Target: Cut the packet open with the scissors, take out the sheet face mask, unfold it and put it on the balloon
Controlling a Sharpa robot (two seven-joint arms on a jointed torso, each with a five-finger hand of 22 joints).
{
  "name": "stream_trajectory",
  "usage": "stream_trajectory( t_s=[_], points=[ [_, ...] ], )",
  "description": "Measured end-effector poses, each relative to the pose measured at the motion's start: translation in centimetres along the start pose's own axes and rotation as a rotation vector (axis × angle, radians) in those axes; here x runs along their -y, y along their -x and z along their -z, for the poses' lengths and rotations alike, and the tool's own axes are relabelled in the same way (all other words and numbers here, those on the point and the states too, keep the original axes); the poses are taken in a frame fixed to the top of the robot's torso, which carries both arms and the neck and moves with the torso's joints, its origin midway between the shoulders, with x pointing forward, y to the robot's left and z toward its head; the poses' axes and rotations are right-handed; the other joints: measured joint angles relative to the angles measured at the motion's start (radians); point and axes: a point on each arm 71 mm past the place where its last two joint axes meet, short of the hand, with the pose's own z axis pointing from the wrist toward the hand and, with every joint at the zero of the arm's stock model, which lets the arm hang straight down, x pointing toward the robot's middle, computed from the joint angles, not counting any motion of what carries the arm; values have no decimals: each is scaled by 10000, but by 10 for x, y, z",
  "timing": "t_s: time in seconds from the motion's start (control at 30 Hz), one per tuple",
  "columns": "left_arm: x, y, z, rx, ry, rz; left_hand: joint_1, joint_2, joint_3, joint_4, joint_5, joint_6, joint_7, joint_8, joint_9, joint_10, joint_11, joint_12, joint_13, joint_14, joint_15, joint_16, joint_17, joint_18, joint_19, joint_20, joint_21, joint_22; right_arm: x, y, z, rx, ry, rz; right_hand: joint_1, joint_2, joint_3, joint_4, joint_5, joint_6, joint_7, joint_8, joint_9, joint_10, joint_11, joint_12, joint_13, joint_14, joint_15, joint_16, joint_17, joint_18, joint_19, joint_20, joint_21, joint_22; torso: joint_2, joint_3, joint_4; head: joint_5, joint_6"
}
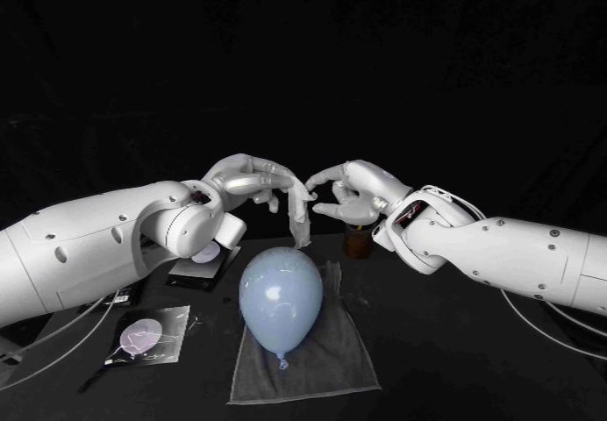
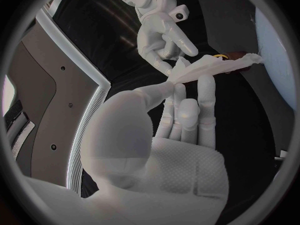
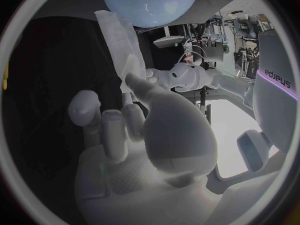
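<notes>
black cloth hangs behind everything and the worktop (image 1: 481,351) is black too, so the pale things stand out. low in the middle of the frame the balloon (image 1: 281,298) lies on a grey towel (image 1: 323,368), its knot toward the bottom edge. the packet (image 1: 149,338) lies flat at the lower left, well apart from it. a small brown thing (image 1: 358,241) stands just behind the towel; i cannot tell what it is.

above the balloon, mid-frame, the left hand (image 1: 253,182) and the right hand (image 1: 352,193) meet. the sheet face mask (image 1: 301,224) is out of the packet and hangs between them as a narrow folded strip, its lower end right by the balloon's upper end. the left hand pinches the strip's top in its fingers (image 2: 187,110). the right hand's thumb and one finger look closed on the same end, the rest curled.

i'd judge this the unfolding step. next the hands would need to draw apart sideways, each gripping its own layer, so the sheet opens before it is lowered onto the balloon. thin layers may well cling together.
</notes>
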Motion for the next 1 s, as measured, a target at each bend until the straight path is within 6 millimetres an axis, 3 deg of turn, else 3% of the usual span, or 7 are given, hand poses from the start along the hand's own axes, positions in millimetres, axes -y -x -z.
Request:
stream_trajectory(
  t_s=[0.2,0.37,0.5,0.67,0.77,1.0],
  points=[
    [0,0,0,-17,-1,-3,-2,-3,0,0,18,-4,-2,0,-1,-1,0,0,0,0,0,0,-1,-1,0,0,0,-1,0,-3,-2,-221,45,195,-6,6,0,0,0,532,9,160,29,57,56,89,-6,0,0,4,-7,-7,36,-37,98,84,-1,2,-1,-21,10],
    [0,-1,0,-46,-6,-2,-3,-4,0,0,18,7,9,0,-11,-1,1,0,0,0,0,0,-1,-4,0,0,-1,-2,0,-4,-3,-238,56,261,-285,410,-4,178,0,1394,34,547,122,135,134,278,-2,-24,24,99,-6,-58,174,49,339,296,6,0,4,-22,12],
    [0,-1,0,-54,-6,-3,-3,-4,0,0,17,19,22,0,-12,-1,1,0,0,-1,0,-1,-2,-8,0,0,11,-3,0,-3,-2,-127,49,260,-360,675,-73,380,-1,1949,-132,853,240,291,69,569,3,-24,24,262,-4,-73,438,4,624,541,6,-3,7,-13,-8],
    [0,0,0,-41,0,-6,-3,-5,0,0,16,18,23,0,-11,-1,1,0,0,-1,0,-1,5,-14,0,0,41,-4,1,0,-2,145,34,187,-411,786,-208,515,-1,2058,-241,1078,376,324,-5,686,2,-21,-53,340,3,-228,595,-89,795,730,5,-2,6,-7,-10],
    [0,0,1,-38,4,-7,-4,-5,0,0,16,18,23,0,-11,-2,1,0,0,-1,1,-1,7,-18,0,0,41,-2,1,1,-2,304,31,146,-452,931,-194,615,-4,2086,-270,1151,436,340,-89,747,2,13,-88,352,3,-232,647,-141,880,799,4,1,2,-16,0],
    [0,0,1,-84,20,-29,-4,-6,0,0,13,16,22,0,-11,-2,2,0,0,-2,1,-1,7,-23,0,0,41,15,2,5,-1,804,-84,126,-467,1102,-85,779,-20,2009,-306,1299,534,339,-90,814,0,-22,-123,400,2,-237,685,-179,928,854,4,5,2,-60,-15]
  ],
)
